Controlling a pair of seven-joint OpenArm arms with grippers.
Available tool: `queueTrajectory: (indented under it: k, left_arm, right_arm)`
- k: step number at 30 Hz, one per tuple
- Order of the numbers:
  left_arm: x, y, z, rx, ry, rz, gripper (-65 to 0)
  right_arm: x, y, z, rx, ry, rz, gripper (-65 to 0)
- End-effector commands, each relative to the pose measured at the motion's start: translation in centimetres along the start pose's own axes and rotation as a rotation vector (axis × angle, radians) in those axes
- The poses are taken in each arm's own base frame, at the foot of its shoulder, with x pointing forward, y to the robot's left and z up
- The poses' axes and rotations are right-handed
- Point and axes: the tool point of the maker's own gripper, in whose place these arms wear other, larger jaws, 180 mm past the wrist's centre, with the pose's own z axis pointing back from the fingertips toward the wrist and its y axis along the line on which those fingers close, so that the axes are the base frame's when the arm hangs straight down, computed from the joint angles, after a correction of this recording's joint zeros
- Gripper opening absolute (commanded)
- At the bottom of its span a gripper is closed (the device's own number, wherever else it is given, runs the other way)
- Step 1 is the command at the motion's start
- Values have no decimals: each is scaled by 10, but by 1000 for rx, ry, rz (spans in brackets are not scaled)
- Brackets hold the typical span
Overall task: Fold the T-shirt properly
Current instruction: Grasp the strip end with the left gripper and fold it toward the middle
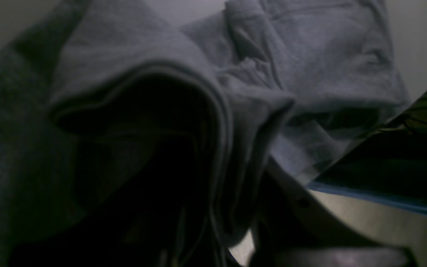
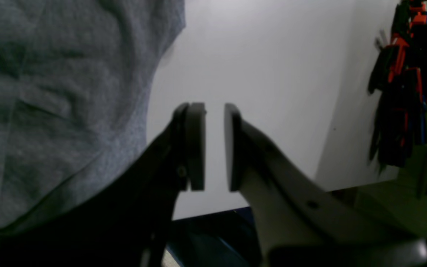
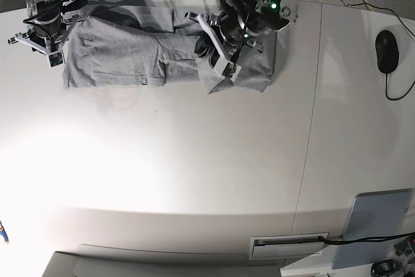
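Observation:
The grey T-shirt (image 3: 130,53) lies spread and partly folded along the far edge of the white table (image 3: 194,160). My left gripper (image 3: 219,53) is at the shirt's right part, shut on a bunched fold of it. In the left wrist view that fold (image 1: 184,111) drapes over the jaws, and the dark fingers show only partly. My right gripper (image 2: 214,144) hovers just off the shirt's left edge (image 2: 50,111). Its pads stand a narrow gap apart with nothing between them. In the base view it is at the shirt's left end (image 3: 48,43).
A black mouse (image 3: 387,51) with its cable lies at the far right of the table. A grey pad (image 3: 376,225) sits at the near right corner. Cables run behind the table's far edge. Black and orange items (image 2: 402,92) hang beyond the table.

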Motion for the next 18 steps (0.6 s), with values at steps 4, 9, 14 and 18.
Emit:
queueTrajectory:
  k: [4, 9, 14, 18]
  left_arm:
    - [24, -27, 3, -143, -92, -12, -364]
    - [46, -54, 10, -303, -168, -67, -324]
    - [56, -46, 8, -261, -182, -120, -324]
    - [58, -35, 6, -199, -177, -170, -324]
  right_arm:
    - [9, -10, 2, -30, -36, 5, -550]
    - [9, -10, 2, -31, -36, 5, -550]
    - [10, -10, 2, -31, -41, 5, -550]
    - [18, -21, 3, -95, -82, 48, -550]
